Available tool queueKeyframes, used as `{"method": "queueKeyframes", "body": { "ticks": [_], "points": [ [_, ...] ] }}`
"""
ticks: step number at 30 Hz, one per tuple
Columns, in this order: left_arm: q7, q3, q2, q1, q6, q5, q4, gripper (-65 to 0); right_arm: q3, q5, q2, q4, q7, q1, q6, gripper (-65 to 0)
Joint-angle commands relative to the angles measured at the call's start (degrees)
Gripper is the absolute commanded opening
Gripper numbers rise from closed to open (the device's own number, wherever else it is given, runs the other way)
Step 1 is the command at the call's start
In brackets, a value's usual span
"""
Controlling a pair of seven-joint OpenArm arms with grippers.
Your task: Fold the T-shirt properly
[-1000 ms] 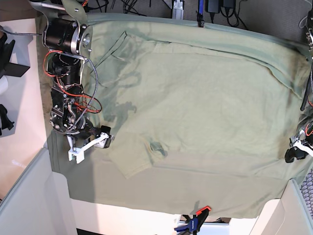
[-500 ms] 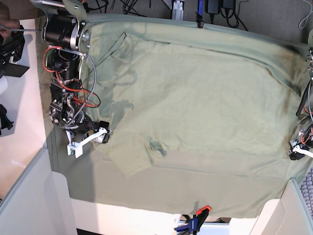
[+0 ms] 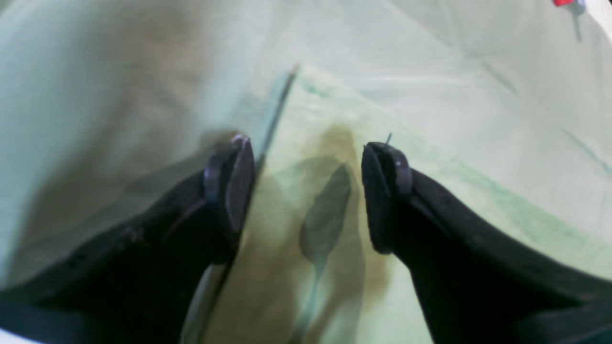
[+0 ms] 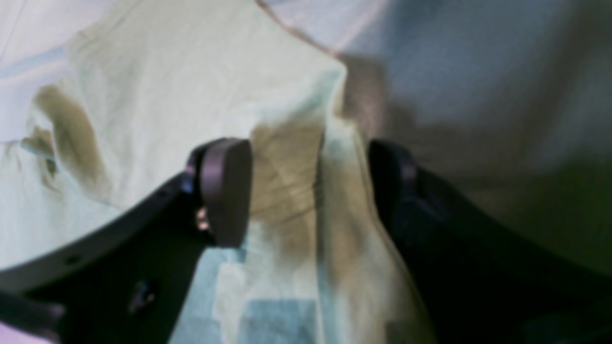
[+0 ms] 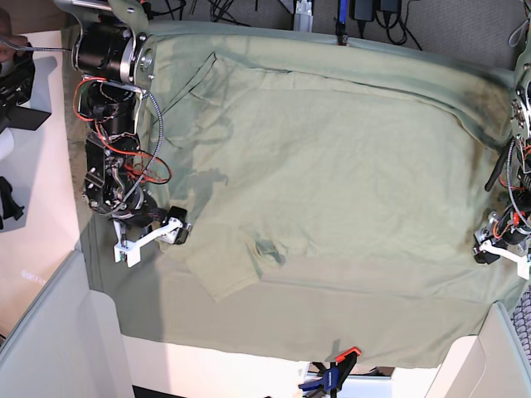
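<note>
The pale green T-shirt (image 5: 348, 182) lies spread flat on a larger green sheet (image 5: 332, 327), one sleeve (image 5: 220, 278) pointing to the front left. My right gripper (image 5: 149, 240) stands open at the shirt's left edge. In the right wrist view, a raised fold of the shirt (image 4: 306, 191) sits between that gripper's (image 4: 311, 191) parted fingers (image 4: 224, 191). My left gripper (image 5: 496, 251) is open at the shirt's right edge. In the left wrist view, the left gripper (image 3: 306, 186) hovers over the shirt's hem edge (image 3: 279, 105), with nothing pinched.
An orange and blue clamp (image 5: 332, 377) holds the sheet at the front edge. White panels stand at the front left (image 5: 50, 332) and front right (image 5: 489, 356). Cables (image 5: 373, 21) run along the back edge.
The left arm has come further into the base view from the right, its gripper shifting slightly left and up. The right gripper has stayed nearly in place at the shirt's edge.
</note>
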Motion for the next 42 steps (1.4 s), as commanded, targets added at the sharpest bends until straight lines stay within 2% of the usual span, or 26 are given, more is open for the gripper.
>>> {"method": "queueKeyframes", "body": {
  "ticks": [1,4,8,15,18,20,24,27,28,30,32,38,42],
  "points": [
    [-0.3,-0.2,-0.2,-1.7,-0.5,-0.1,0.7,-25.9,0.0,0.4,0.3,0.8,-0.3,1.5,0.3,-27.1],
    [0.2,-0.2,0.8,-1.7,-2.7,0.1,0.7,-25.9,0.0,0.4,0.3,0.8,-0.3,1.5,0.3,-27.1],
    [0.6,-0.2,1.3,-1.7,-2.8,-0.3,0.7,-27.2,0.0,0.4,0.3,0.8,-0.4,1.5,0.3,-27.1],
    [1.8,-0.2,1.3,-1.8,-6.5,-1.5,0.8,-41.6,0.0,0.4,0.3,0.8,-0.3,1.5,0.3,-27.3],
    [1.8,-0.2,1.1,-1.8,-11.0,-4.0,0.8,-50.3,0.0,0.4,0.3,0.8,-0.3,1.5,0.3,-27.4],
    [1.8,-0.2,1.0,-1.8,-12.3,-5.4,1.1,-53.7,0.0,0.4,0.3,0.8,-0.3,1.5,0.3,-32.1],
    [1.8,-0.2,0.2,-1.8,-12.5,-5.7,3.1,-54.5,0.0,0.4,0.4,0.9,-0.3,1.5,0.3,-51.4],
    [1.9,-0.2,-0.8,-1.8,-13.4,-5.7,5.0,-55.3,0.0,0.4,0.5,1.2,-0.2,1.5,0.2,-63.0],
    [2.0,-0.2,-1.2,-1.8,-14.0,-5.7,5.5,-58.1,0.0,0.4,0.5,1.5,-0.3,1.5,0.3,-65.0],
    [2.8,-0.2,-1.7,-1.8,-16.3,-5.7,5.7,-65.0,0.0,0.5,0.5,1.9,-0.4,1.5,0.3,-65.0],
    [3.5,-0.2,-2.0,-1.6,-18.1,-5.7,5.7,-65.0,0.0,0.9,0.6,2.7,-0.6,1.5,0.3,-65.0],
    [4.5,-0.2,-3.5,-0.8,-18.1,-6.8,5.7,-65.0,0.0,1.7,0.6,8.6,-5.3,1.2,0.3,-65.0],
    [8.8,-0.2,-5.7,-0.6,-18.1,-11.5,5.7,-65.0,0.0,3.6,0.7,17.0,-9.2,-2.1,0.3,-65.0]
  ]
}}
